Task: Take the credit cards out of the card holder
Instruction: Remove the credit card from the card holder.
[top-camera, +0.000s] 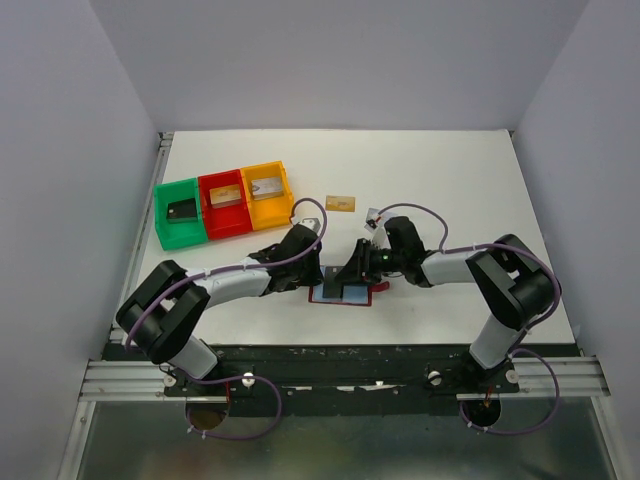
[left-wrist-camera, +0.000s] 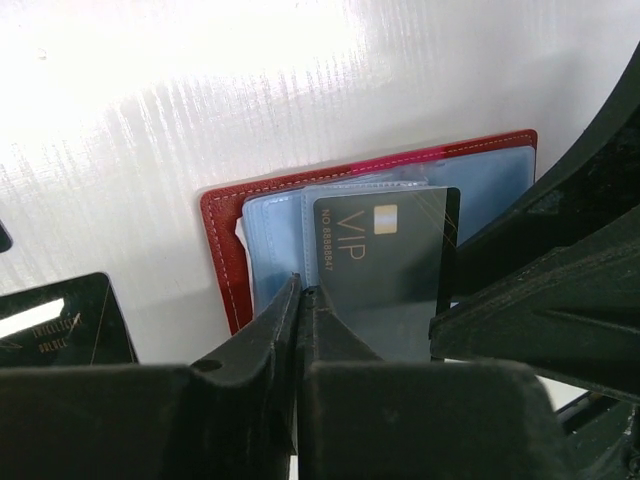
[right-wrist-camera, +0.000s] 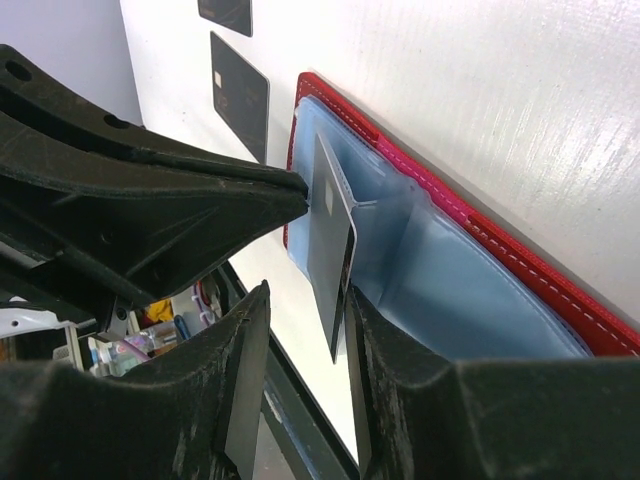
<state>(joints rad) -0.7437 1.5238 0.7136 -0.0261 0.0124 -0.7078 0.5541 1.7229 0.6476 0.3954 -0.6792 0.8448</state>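
Observation:
The card holder lies open on the table between my two grippers, its maroon rim framing light blue pockets. One black credit card marked VIP stands on edge out of a pocket. My left gripper is shut, its tips against that card's edge. I cannot tell whether they pinch anything. My right gripper is open around the card, which leans on one finger with a gap to the other. Two more black cards lie flat left of the holder. A gold card lies farther back.
Green, red and yellow trays stand in a row at the back left, each with a small object inside. The table's near edge runs just below the holder. Both arms crowd closely over it.

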